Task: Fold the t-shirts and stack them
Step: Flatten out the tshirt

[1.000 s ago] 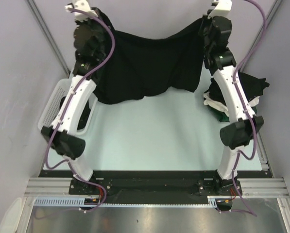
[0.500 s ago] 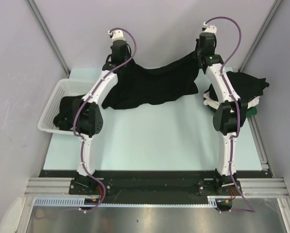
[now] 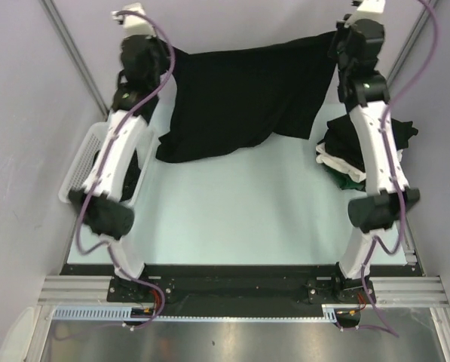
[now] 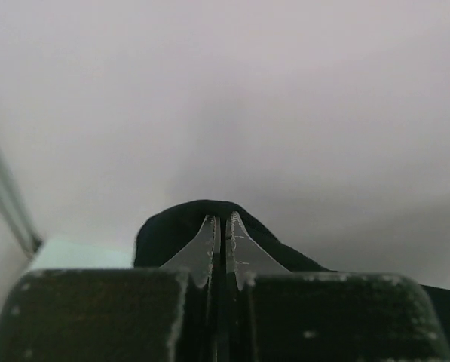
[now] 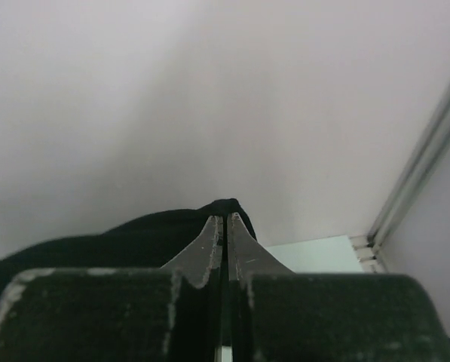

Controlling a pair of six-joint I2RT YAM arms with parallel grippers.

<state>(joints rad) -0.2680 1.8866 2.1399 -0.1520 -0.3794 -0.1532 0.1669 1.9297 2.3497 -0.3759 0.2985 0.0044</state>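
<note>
The black cloth t-shirt (image 3: 240, 98) hangs spread above the far end of the pale worktop (image 3: 240, 219), its lower edge sagging unevenly. The left hand (image 4: 219, 226) and right hand (image 5: 225, 219) each pinch a top corner tight. Either thin pinch could slip and drop the shirt crumpled. The right arm (image 3: 377, 151) might also nudge the folded pile of shirts (image 3: 332, 147) beside it.

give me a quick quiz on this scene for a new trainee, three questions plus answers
1. True or false: the black t-shirt is already folded.
2. What grips it? A: left hand only. B: right hand only. C: both.
3. Fill in: the stack of folded shirts lies on the robot's ____ side.

Key: 1 false, it hangs spread out. 2 C. 3 right.
</note>
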